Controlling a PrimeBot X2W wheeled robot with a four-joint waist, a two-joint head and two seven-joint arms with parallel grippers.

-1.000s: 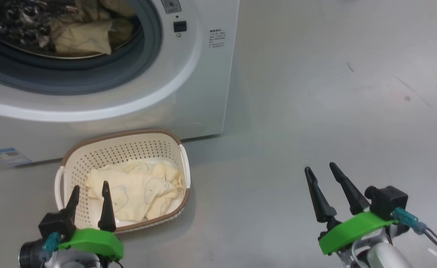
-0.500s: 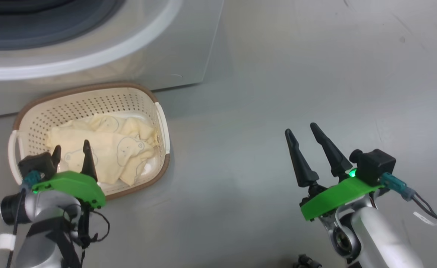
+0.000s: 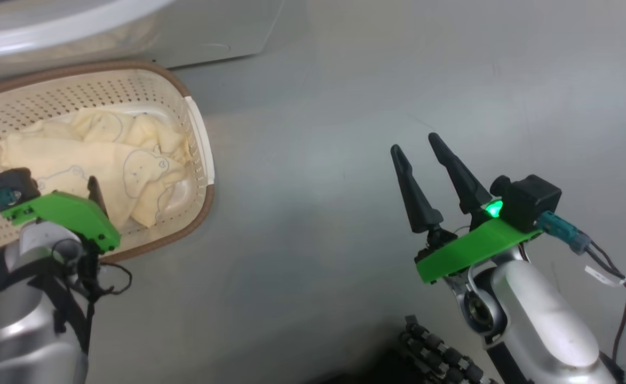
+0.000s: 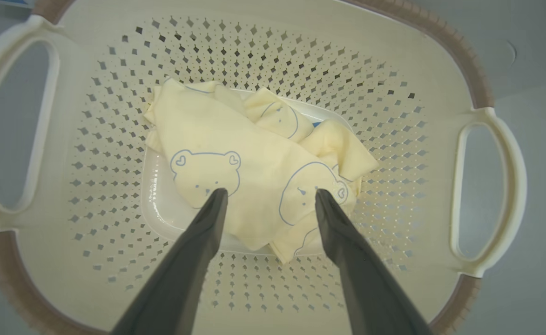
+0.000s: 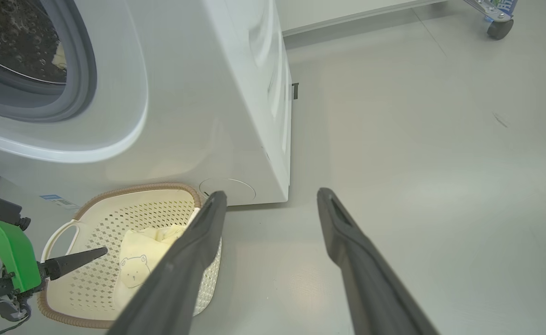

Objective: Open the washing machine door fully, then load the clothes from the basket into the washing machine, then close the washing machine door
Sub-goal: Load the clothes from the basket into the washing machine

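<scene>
1. Since a second ago the head camera has tipped down, so the washing machine (image 3: 211, 26) now sits at the head view's top left corner. Measured against the basket (image 3: 78, 90), the left gripper (image 3: 67, 184) has come from the near wall to over the clothes (image 3: 94, 154). One dark finger shows above its green mount and the other is hidden, so its spread cannot be told here. The clothes lie crumpled on the basket's floor. The right gripper (image 3: 415, 144) hangs well to the right of the basket over the grey floor (image 3: 345, 106); its fingers are parted with nothing between them.
2. Left wrist view: the left gripper (image 4: 269, 193) points down at a slant into the basket (image 4: 300, 60); its two fingers are spread wide and hold nothing. Both tips lie over the near edge of the clothes (image 4: 235, 153), beside two blue-lined bear prints; whether they touch the cloth cannot be told. A white handle (image 4: 487, 190) stands at each end of the basket.
3. Right wrist view: the right gripper (image 5: 271, 193) is spread and empty; the basket (image 5: 114, 209) stands on the floor touching or just in front of the washing machine's (image 5: 207, 93) lower front, with the clothes inside; above the basket the round opening shows the grey gasket (image 5: 77, 70) and the steel drum (image 5: 16, 42).
</scene>
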